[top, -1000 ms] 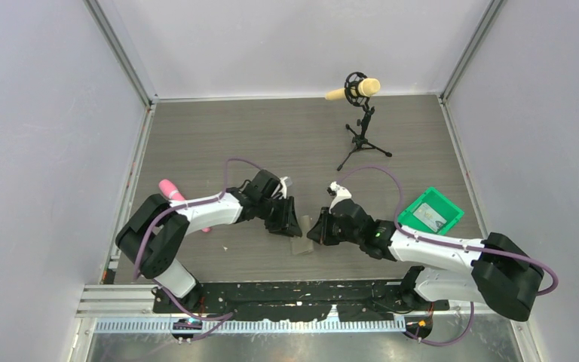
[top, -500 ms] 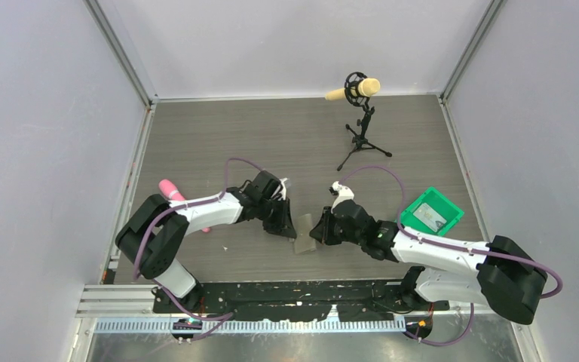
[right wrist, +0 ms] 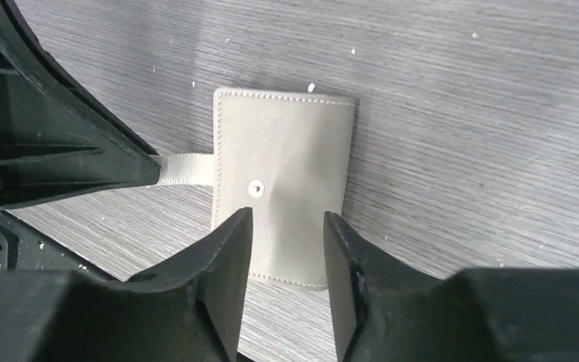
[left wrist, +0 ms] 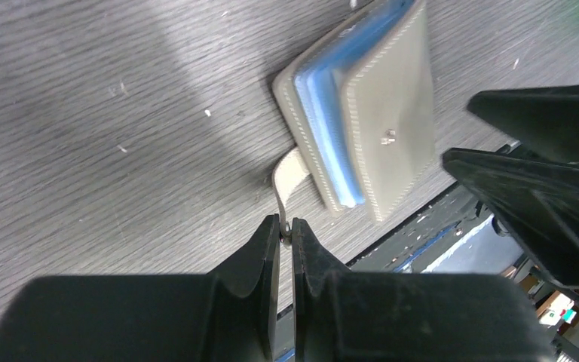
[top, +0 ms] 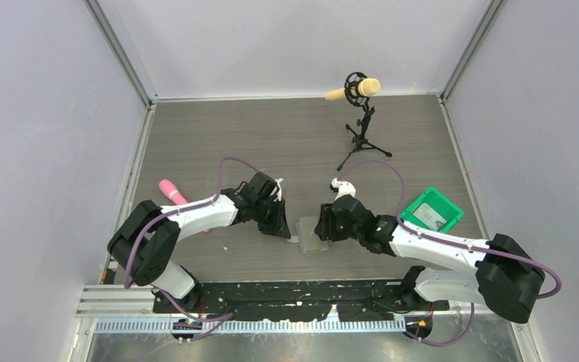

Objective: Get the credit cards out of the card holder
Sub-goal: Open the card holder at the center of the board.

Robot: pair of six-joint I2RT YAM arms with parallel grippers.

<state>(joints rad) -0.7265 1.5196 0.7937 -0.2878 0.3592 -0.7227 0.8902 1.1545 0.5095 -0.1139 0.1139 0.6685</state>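
Observation:
The card holder [top: 314, 234] lies closed and flat on the table, grey-olive side up with a small snap stud; it also shows in the right wrist view [right wrist: 283, 162]. Blue inner layers show at its edge in the left wrist view [left wrist: 366, 113]. My left gripper [left wrist: 286, 228] is shut on the holder's thin strap tab [left wrist: 286, 170], just left of the holder [top: 286, 230]. My right gripper [right wrist: 288, 226] is open and hovers over the holder's near end, jaws apart and empty [top: 324, 225]. No credit cards show at the holder.
A green bin [top: 446, 205] with a pale flat piece inside sits at the right. A microphone on a small tripod [top: 362, 136] stands at the back. A pink object [top: 170, 190] lies left, beside the left arm. The table's front edge is close in front of the holder.
The holder, earlier tilted up between the two grippers, now lies flat on the table. My right gripper has moved over it. My left gripper still holds the strap.

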